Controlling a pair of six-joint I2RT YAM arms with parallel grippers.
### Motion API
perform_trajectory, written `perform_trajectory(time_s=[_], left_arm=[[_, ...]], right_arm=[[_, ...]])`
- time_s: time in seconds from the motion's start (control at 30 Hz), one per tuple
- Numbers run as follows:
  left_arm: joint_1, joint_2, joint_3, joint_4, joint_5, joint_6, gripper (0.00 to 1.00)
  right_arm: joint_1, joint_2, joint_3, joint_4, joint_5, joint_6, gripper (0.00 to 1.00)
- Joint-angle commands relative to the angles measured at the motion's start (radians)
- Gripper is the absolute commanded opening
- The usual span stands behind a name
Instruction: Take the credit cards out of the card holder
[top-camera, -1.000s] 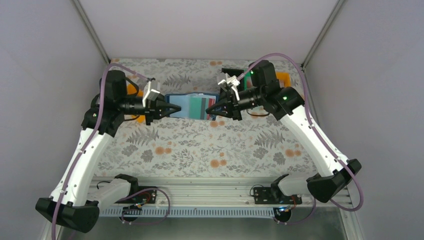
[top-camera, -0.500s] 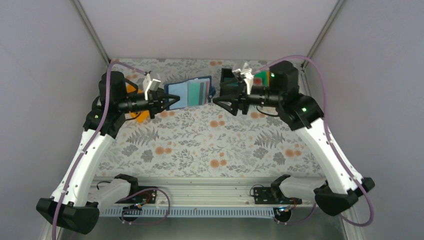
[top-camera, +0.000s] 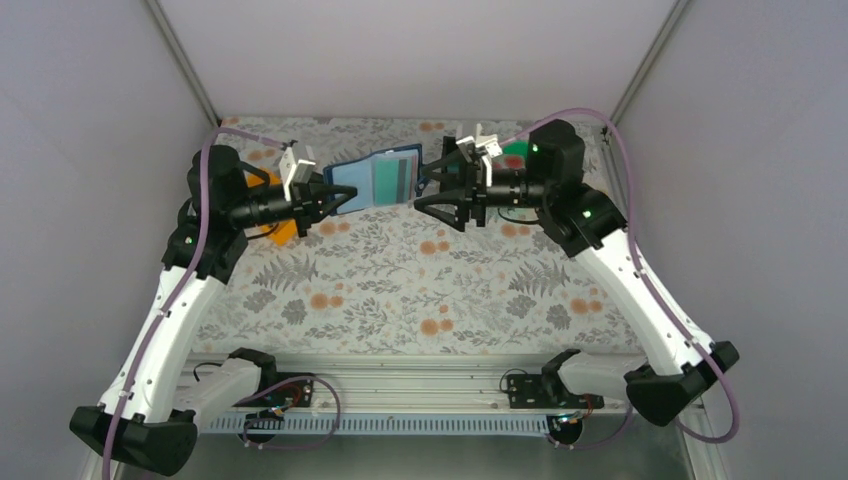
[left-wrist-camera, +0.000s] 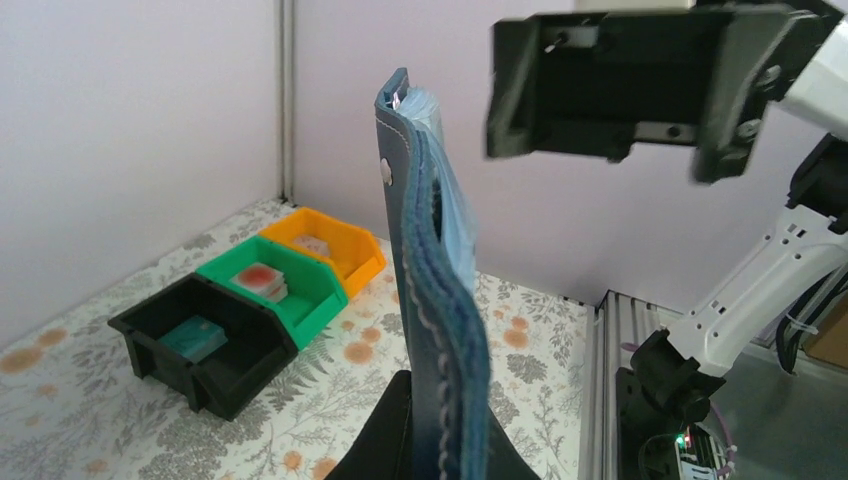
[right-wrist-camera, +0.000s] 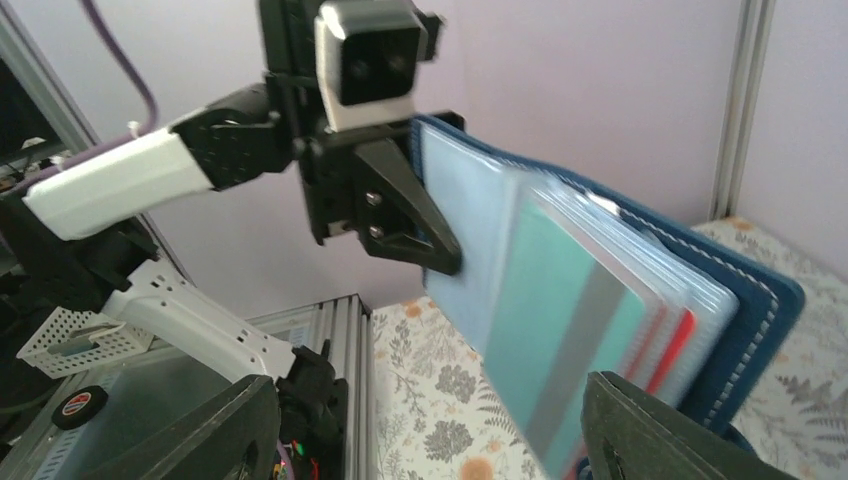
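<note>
**Holder held up, right gripper back at its free edge**

Both arms reach in from the near edge, forearms about level and wrists facing each other. The left gripper (top-camera: 340, 201) is clamped on the left edge of the holder (top-camera: 385, 177), holding it open and tilted above the table (top-camera: 400, 290). A second ago the holder sat lower in the overhead view. The right gripper (top-camera: 424, 186) drew away half a second ago and is now back close to the holder's right edge, jaws spread wide. I cannot tell if it touches. The cards (right-wrist-camera: 560, 330), teal in front and red behind, sit in the slots. Beyond stand black, green and orange bins (left-wrist-camera: 270, 290).
</note>
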Motion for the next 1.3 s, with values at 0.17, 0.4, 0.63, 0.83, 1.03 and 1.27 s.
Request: perform_trajectory(time_s=[0.17, 0.4, 0.63, 0.83, 1.03, 1.27], left_arm=[[0.005, -0.018, -0.01, 0.081, 0.04, -0.012, 0.02], [0.005, -0.017, -0.015, 0.095, 0.048, -0.021, 0.02], [0.005, -0.024, -0.027, 0.099, 0.05, -0.026, 0.02], [0.005, -0.025, -0.033, 0.102, 0.041, -0.029, 0.02], [0.006, -0.029, -0.042, 0.095, 0.024, -0.028, 0.02], [0.006, -0.031, -0.039, 0.1, 0.025, -0.029, 0.02]], right_arm=[[-0.002, 0.037, -0.054, 0.103, -0.003, 0.031, 0.75], [0.008, 0.083, -0.045, 0.107, -0.02, 0.036, 0.7], [0.027, 0.118, -0.018, 0.106, -0.053, 0.026, 0.7], [0.082, 0.167, 0.035, 0.066, -0.111, -0.008, 0.68], [0.12, 0.174, 0.067, 0.022, -0.097, -0.034, 0.67], [0.072, 0.058, -0.01, 0.022, 0.099, -0.034, 0.75]])
